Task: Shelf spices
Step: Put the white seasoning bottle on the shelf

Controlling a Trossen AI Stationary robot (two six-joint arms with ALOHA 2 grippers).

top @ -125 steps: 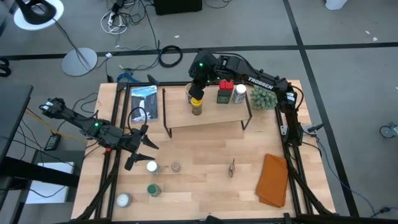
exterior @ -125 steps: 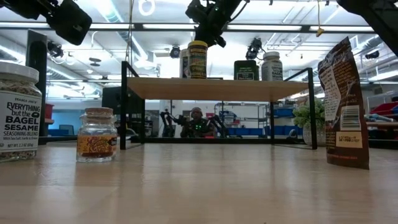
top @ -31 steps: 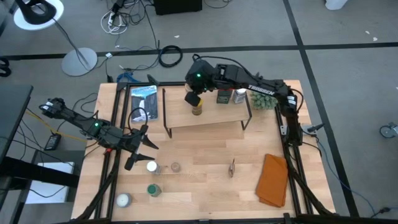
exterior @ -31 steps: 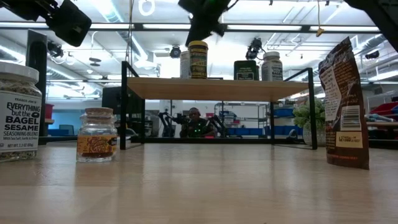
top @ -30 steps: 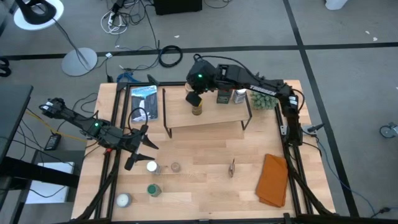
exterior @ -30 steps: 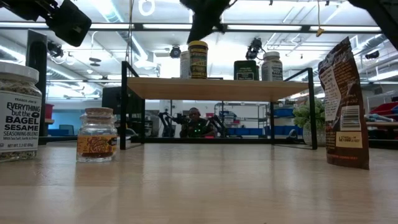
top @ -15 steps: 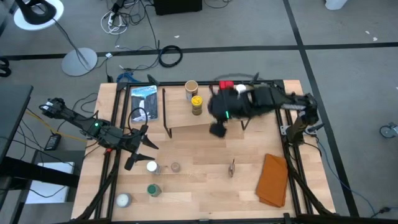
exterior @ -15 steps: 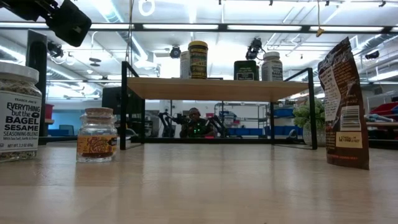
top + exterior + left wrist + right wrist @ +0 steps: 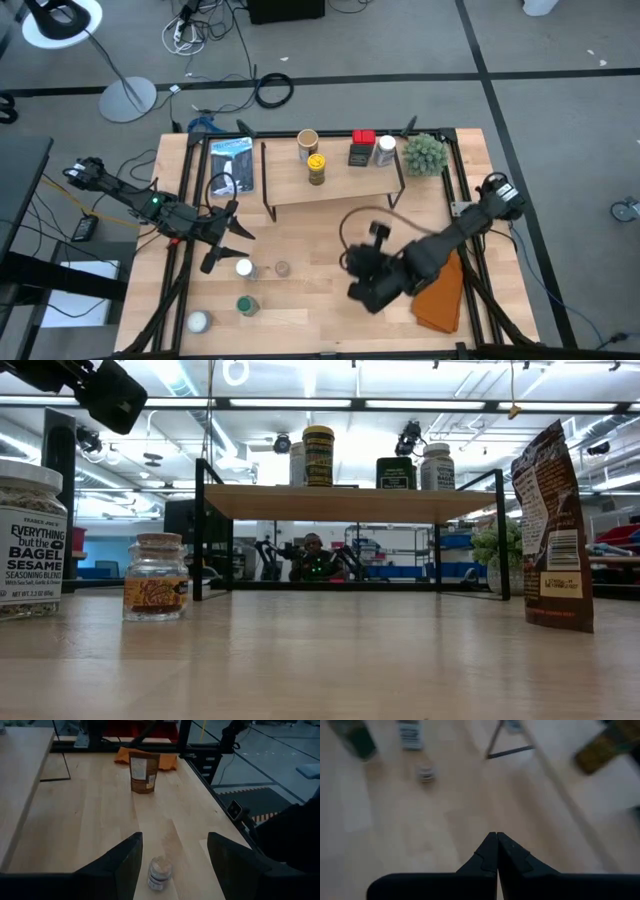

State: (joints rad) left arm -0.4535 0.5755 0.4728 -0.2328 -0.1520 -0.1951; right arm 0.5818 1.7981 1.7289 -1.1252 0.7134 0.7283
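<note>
Right gripper (image 9: 496,836) jaws closed; left gripper (image 9: 172,851) parted.

Four spices (image 9: 316,168) stand on the shelf (image 9: 335,187); four more (image 9: 244,268) stand before its left end.

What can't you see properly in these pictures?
- Brown standing pouch: in the high view, the right arm covers nearly all of it.
- White-lidded sesame jar: cut off by the low view's edge.
- Right wrist view: motion blur, so the small clear jar has no readable label.
- Right gripper: absent from the low view.
</note>
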